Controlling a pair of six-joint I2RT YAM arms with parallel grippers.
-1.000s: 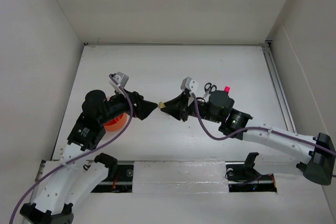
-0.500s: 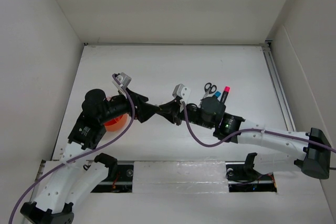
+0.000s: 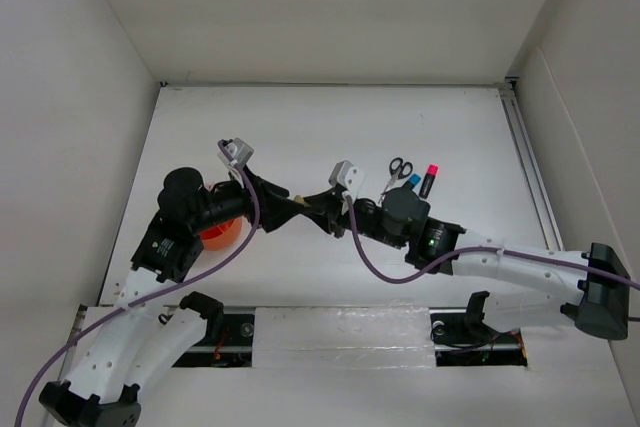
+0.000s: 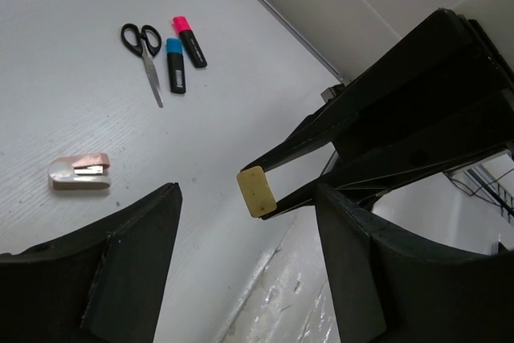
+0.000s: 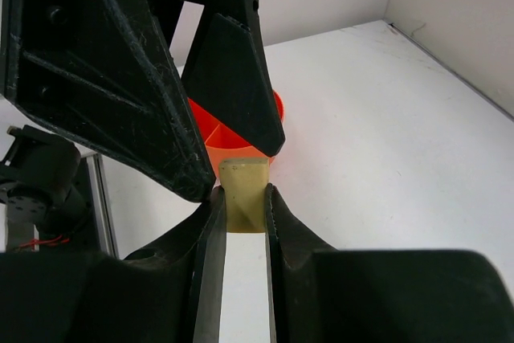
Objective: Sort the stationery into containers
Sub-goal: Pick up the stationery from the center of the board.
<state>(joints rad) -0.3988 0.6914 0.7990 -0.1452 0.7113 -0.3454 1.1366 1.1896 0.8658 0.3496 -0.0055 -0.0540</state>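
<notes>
Looking down from the top camera first: the scissors [image 3: 396, 171] lie on the table [image 3: 300, 127] right of centre, handles at the far end and blades running back toward the near-left. The pink highlighter [image 3: 429, 181] and blue highlighter [image 3: 412, 181] sit just beside them, both lying near-to-far with the coloured caps at the far end. Compared with a second ago, the right arm has slid left off those three. The left claw [image 3: 288, 207] and right claw [image 3: 312, 203] had a gap between their tips and now meet nose to nose mid-table. The orange cup [image 3: 220, 237] is mostly tucked under the left arm, so no idea what's in it from here. Left wrist cam: the right claw is clamped on a small tan eraser [image 4: 257, 192] held up off the table, long axis roughly upright with a slight lean. The left claw's jaws stand apart either side of it with daylight on both sides, narrower than a second back. A small pinkish stapler [image 4: 79, 175] lies flat on the table at the left. Right wrist cam: the eraser sticks straight out past the fingertips toward the cup, which shows a divider inside, contents hidden.
</notes>
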